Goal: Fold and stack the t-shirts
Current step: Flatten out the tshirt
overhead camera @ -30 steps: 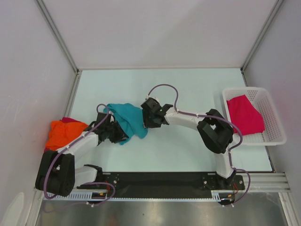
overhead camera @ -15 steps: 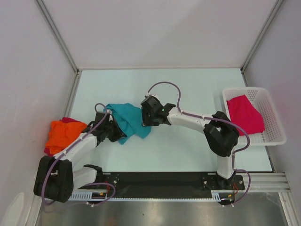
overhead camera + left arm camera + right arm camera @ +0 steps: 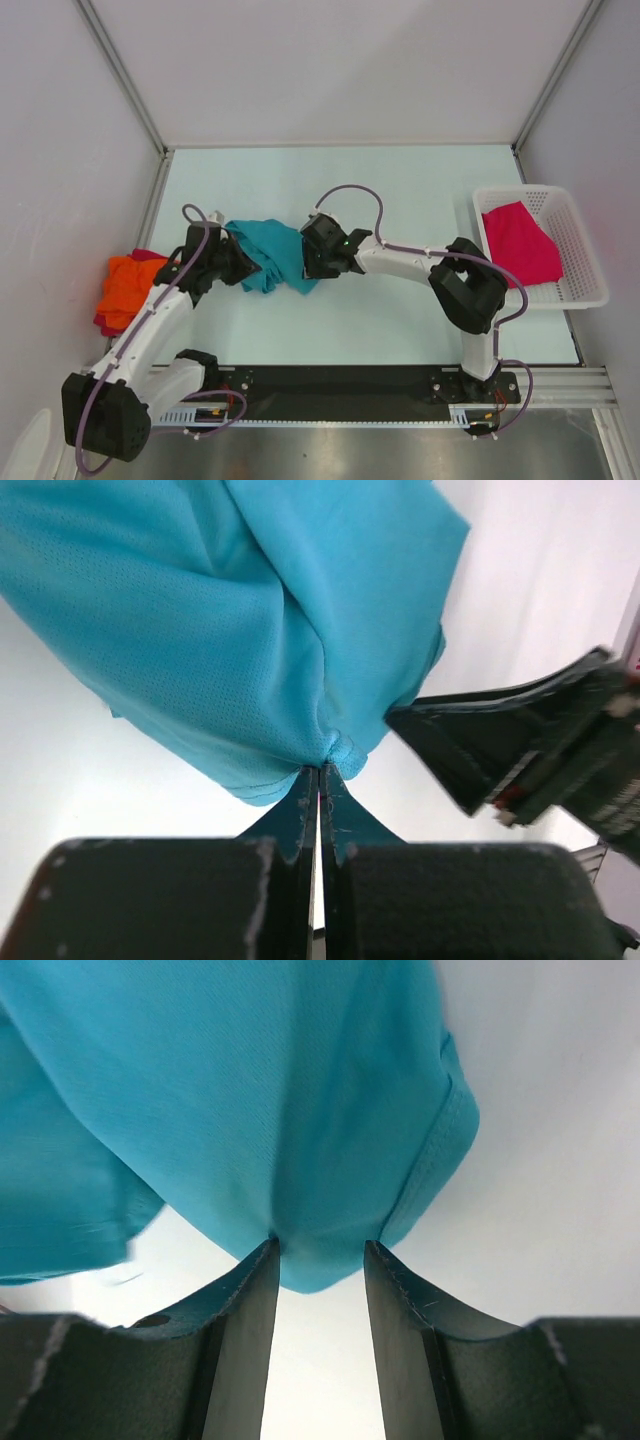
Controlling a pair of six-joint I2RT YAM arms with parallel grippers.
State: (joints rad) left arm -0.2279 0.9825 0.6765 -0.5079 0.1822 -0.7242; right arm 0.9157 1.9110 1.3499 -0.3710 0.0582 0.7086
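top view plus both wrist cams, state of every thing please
teal t-shirt, crumpled on the table, gripped on one side
left gripper, shut on its edge
right gripper, part open at a thicker fold
orange t-shirt, heaped over the dark red t-shirt, left edge
magenta-pink t-shirt, unfolded in the basket
basket, upright, right edge

A robotics lab cell: bare white panel walls (image 3: pixel 350 70), aluminium frame posts (image 3: pixel 120 75), black mounting rail (image 3: pixel 340 385).
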